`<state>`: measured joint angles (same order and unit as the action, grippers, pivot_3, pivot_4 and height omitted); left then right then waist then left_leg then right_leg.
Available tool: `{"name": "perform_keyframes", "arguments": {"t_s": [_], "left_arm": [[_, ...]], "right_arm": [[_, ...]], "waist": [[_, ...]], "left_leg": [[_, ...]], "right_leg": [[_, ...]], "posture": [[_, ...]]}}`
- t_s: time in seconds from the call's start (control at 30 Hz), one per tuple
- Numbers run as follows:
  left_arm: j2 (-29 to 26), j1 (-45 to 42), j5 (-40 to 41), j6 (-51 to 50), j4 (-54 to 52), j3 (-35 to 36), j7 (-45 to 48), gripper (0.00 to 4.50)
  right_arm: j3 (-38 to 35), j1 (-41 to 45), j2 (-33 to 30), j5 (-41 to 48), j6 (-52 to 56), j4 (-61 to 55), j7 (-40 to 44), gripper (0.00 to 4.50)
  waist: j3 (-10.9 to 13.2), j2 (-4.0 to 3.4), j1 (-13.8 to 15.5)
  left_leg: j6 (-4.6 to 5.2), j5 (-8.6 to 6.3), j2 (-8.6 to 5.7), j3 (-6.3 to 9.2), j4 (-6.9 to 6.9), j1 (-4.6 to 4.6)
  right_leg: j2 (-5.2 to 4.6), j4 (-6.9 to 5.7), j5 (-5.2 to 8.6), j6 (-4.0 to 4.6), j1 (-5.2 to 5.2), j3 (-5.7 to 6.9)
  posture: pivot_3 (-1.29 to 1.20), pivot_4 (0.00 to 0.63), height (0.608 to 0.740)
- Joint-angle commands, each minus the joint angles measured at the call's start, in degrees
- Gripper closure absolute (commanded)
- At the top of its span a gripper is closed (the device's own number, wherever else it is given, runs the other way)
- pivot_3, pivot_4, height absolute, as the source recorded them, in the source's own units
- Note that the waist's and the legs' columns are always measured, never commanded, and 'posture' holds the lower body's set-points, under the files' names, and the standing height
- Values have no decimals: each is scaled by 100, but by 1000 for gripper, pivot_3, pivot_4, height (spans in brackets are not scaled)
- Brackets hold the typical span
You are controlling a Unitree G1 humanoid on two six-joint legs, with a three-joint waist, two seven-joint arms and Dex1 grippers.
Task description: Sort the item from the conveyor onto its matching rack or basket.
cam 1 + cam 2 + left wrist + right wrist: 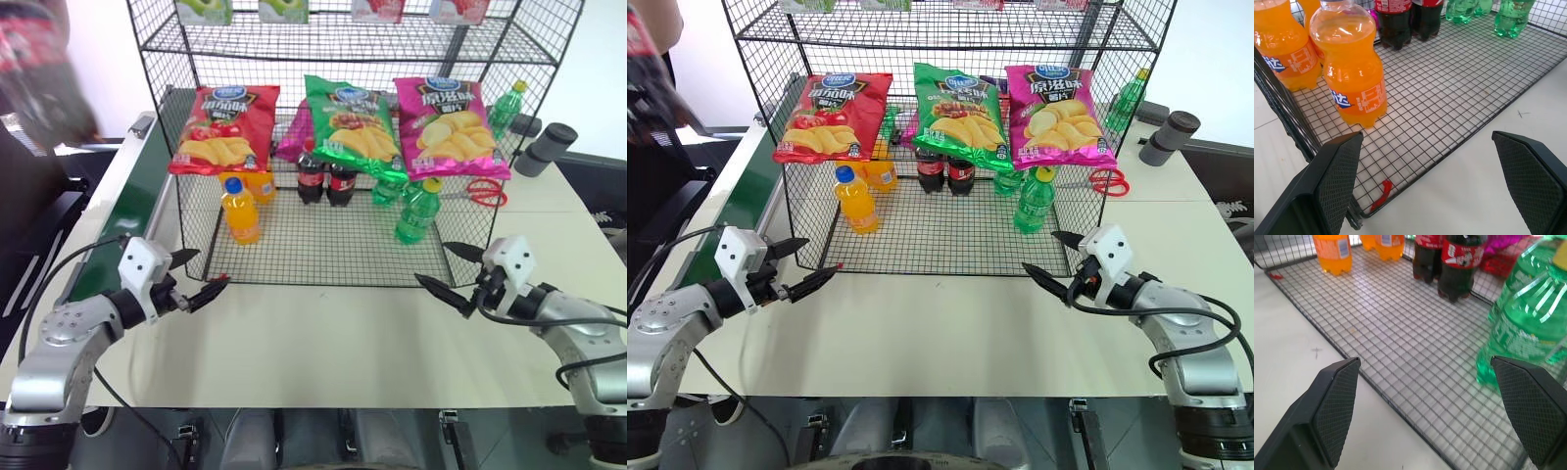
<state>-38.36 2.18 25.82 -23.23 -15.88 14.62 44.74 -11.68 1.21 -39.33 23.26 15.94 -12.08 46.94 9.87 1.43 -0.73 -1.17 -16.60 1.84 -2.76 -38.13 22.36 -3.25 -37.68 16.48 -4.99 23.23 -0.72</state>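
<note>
1. Cola bottles (310, 176): two visible on the rack's bottom tier, far-centre, upright, touching each other, partly under the green chip bag (351, 125). A third alike shows, blurred, in a person's hand at the top left.
2. Conveyor (127, 211): runs along the left side of the table; the visible stretch of belt has no item on it, far end hidden by the rack.
3. Rack (323, 245): orange-drink bottles (240, 209) on the left, green bottles (419, 209) on the right, chip bags hung across the front, red scissors (482, 192) behind on the right.
4. Progress, my read: colas look already shelved w/ their kind; nothing in hand, so either waiting for the next item or done.
5. Left gripper (201, 279): fingers spread wide, empty, hovering just off the rack's near-left corner, touching nothing.
6. Right gripper (453, 274): also spread wide, empty, near the rack's near-right corner over the table (333, 343).
</note>
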Motion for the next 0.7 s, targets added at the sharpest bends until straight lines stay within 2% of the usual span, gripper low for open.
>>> {"name": "perform_keyframes", "arguments": {"t_s": [0.03,0.3,0.7], "left_arm": [[37,72,190,8,-198,361,-125,0],[395,195,485,-14,153,1112,-675,0],[835,-51,10,798,771,1310,-1470,0]], "right_arm": [[-28,123,37,51,-35,-158,-28,61],[241,272,282,-1,-45,-223,-155,61],[558,361,587,-34,-61,-244,-279,61]], "waist": [[0,0,1],[-1,1,-4],[-4,6,-3]], "left_leg": [[0,0,0,0,0,0],[0,0,1,1,0,-2],[0,0,0,1,-5,-3]], "right_leg": [[0,0,0,0,0,0],[-1,-5,0,0,0,0],[-4,-8,0,0,-2,0]], "posture": [[0,150,740],[0,150,740],[0,150,740]]}}
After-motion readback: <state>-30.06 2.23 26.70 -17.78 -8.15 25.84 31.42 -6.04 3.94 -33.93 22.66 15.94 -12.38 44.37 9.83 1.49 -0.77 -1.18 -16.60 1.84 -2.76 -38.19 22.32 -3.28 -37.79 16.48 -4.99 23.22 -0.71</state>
